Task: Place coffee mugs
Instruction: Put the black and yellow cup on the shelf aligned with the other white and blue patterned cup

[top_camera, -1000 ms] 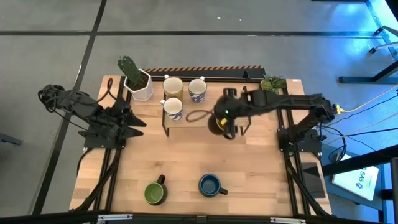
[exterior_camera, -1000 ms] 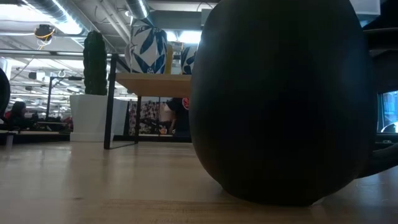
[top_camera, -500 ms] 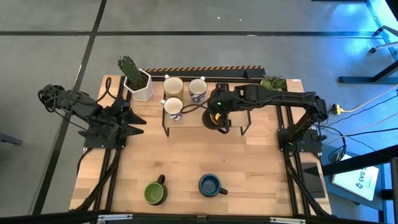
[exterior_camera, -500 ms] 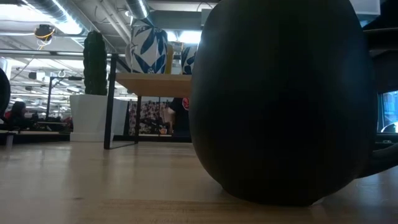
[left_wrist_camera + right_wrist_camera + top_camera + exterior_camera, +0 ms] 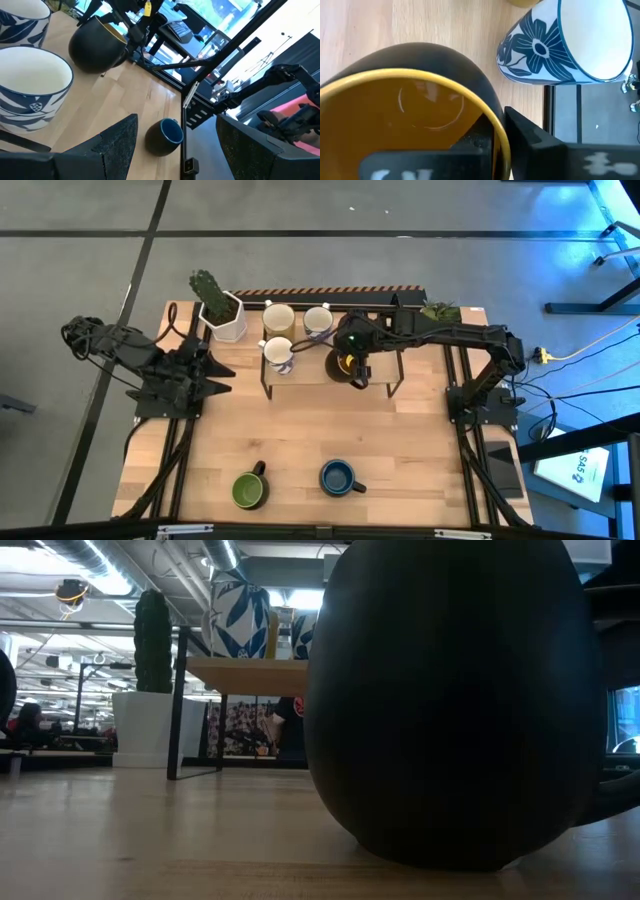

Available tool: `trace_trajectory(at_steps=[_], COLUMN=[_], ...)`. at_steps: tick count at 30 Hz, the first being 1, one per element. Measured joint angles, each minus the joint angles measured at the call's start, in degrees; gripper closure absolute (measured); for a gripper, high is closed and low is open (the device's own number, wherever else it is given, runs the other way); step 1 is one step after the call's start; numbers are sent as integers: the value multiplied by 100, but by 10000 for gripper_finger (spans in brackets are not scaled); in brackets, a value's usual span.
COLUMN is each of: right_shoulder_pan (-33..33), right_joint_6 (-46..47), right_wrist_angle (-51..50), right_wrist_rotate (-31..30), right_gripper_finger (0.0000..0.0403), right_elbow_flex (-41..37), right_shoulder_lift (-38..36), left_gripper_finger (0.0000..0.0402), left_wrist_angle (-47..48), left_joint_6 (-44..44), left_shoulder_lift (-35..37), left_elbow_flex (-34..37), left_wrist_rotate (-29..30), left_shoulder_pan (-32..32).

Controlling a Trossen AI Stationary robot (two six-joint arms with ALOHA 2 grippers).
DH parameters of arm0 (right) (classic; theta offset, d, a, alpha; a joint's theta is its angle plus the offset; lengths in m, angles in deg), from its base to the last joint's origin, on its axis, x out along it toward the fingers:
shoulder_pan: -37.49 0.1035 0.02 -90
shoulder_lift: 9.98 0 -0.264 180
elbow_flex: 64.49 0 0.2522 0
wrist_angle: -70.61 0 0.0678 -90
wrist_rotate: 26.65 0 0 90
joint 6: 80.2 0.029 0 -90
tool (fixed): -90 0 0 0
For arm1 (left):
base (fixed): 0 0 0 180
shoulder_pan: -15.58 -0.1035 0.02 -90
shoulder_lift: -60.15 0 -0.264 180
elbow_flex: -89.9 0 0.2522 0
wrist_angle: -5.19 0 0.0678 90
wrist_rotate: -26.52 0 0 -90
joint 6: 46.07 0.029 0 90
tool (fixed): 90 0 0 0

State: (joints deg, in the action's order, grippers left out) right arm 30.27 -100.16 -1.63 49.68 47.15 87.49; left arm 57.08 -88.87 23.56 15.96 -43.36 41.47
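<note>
The right pincer (image 5: 353,368) reaches to the middle of the small raised shelf (image 5: 300,377) at the desk's (image 5: 300,440) twelve o'clock side, and its two fingers sit on either side of the wall of the dark mug with the orange inside (image 5: 343,366), one finger (image 5: 540,150) outside the rim; whether they press the wall or have let go cannot be told. That mug stands on the shelf, at three o'clock of the white mug with the blue pattern (image 5: 279,355). Two more pale mugs stand behind it at the shelf's back: a cream mug (image 5: 278,319) and a blue-flowered mug (image 5: 318,323).

Toward six o'clock on the desk stand the dark mug with the green inside (image 5: 250,489) and, at three o'clock of it, the dark mug with the blue inside (image 5: 337,477), well apart from the shelf.

The left pincer (image 5: 222,372) waits at the desk's nine o'clock edge with its fingers apart, holding nothing.

A white hexagonal pot with a cactus (image 5: 222,315) stands at eleven o'clock, and a small leafy plant (image 5: 437,311) at one o'clock.
</note>
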Motion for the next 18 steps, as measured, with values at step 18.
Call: trace_trajectory(at_steps=[18], right_shoulder_pan=[-9], right_joint_6=[-534], right_wrist_angle=[517], right_wrist_rotate=[-26], right_gripper_finger=[357], right_elbow_flex=[-2], right_shoulder_lift=[-2], left_gripper_finger=[139], left_wrist_angle=[0], left_joint_6=[0], left_shoulder_lift=[39], left_elbow_flex=[0], left_wrist_rotate=[82], left_shoulder_pan=[1])
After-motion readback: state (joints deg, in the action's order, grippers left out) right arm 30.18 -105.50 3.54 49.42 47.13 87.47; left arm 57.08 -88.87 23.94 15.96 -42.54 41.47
